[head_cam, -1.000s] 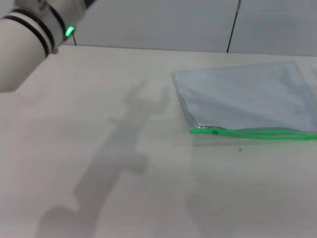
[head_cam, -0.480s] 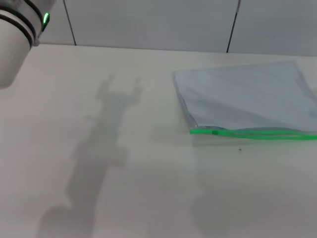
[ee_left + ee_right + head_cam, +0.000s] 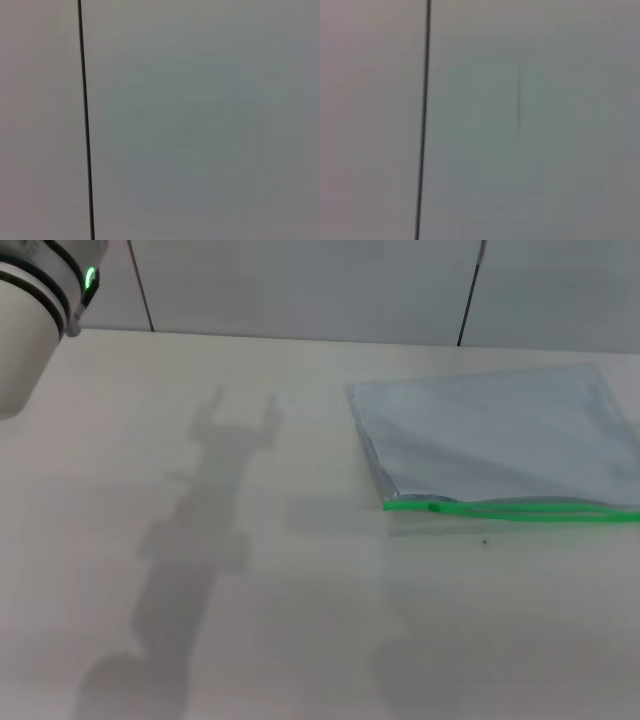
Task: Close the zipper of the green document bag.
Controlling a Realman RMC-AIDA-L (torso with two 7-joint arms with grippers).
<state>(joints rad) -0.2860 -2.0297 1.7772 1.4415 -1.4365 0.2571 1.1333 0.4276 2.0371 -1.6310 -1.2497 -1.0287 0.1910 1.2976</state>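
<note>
The green document bag [image 3: 500,435] lies flat on the table at the right of the head view, a translucent pale blue-grey pouch. Its bright green zipper [image 3: 530,510] runs along the near long edge, with the small darker slider [image 3: 434,505] near the strip's left end. Only a white segment of my left arm [image 3: 30,310] shows, raised at the top left corner, far from the bag. Neither gripper appears in any view. Both wrist views show only a plain grey wall with a dark vertical seam.
The pale table [image 3: 250,570] stretches left and in front of the bag, crossed by an arm's shadow [image 3: 200,530]. A grey panelled wall [image 3: 300,285] stands behind the table's far edge.
My left arm has risen up and away toward the top left corner, and its shadow shifted left on the table. The bag has not moved.
</note>
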